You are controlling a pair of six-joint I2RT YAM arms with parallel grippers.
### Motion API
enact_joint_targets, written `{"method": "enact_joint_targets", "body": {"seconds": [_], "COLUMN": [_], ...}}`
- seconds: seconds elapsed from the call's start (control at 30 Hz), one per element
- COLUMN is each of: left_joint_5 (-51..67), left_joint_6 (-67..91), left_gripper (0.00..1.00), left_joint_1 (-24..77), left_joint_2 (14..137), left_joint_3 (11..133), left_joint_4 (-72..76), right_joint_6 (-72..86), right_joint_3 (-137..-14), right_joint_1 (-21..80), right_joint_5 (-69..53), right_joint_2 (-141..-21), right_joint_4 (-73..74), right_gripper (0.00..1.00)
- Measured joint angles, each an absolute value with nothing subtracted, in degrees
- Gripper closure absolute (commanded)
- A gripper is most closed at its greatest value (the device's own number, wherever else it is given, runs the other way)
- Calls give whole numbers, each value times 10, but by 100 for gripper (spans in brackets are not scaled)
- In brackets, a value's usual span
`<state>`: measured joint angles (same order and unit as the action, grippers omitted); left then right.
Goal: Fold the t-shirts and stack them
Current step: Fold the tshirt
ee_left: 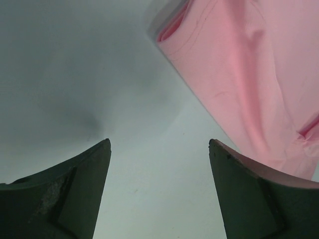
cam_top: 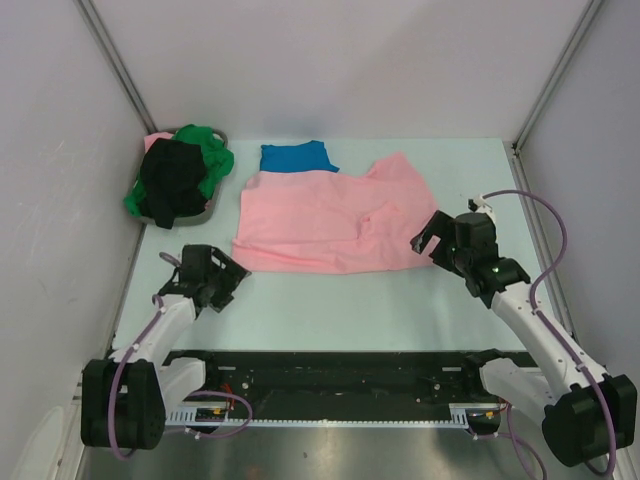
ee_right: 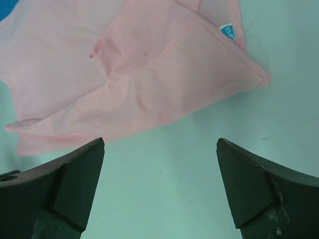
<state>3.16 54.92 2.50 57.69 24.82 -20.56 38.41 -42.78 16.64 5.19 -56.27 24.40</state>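
Pink t-shirt: lay flat on the worktop at mid-table, partly folded over itself, with some creases.
Pink shirt's long axis: ran left to right across the worktop; its far right corner angled away toward the back.
Label: a small blue tag sat near one folded edge.
Blue t-shirt: folded, just behind the pink one and touching its far edge, also lying left to right.
Green t-shirt and black t-shirt: bunched in the grey basket at the far left, black on top.
Left hand: released, grasping nothing, near the pink shirt's near left corner.
Right hand: released, empty, beside the shirt's right edge.
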Motion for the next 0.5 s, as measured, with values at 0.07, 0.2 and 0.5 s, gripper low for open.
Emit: {"method": "enact_joint_targets", "body": {"seconds": [0.07, 0.2, 0.5], "left_joint_5": [17, -2, -20], "left_joint_6": [562, 588, 625], "left_gripper": [16, 20, 26], "left_joint_1": [25, 25, 25], "left_joint_2": [589, 642, 752], "left_joint_3": [248, 262, 315], "left_joint_4": [-192, -170, -98], "right_joint_6": [386, 393, 405], "right_joint_3": [-423, -404, -374], "right_joint_1": [170, 172, 172], "right_joint_5": [52, 55, 57], "right_joint_2": [-551, -532, -531], "right_joint_4": [241, 236, 228], "right_gripper": [1, 1, 2]}}
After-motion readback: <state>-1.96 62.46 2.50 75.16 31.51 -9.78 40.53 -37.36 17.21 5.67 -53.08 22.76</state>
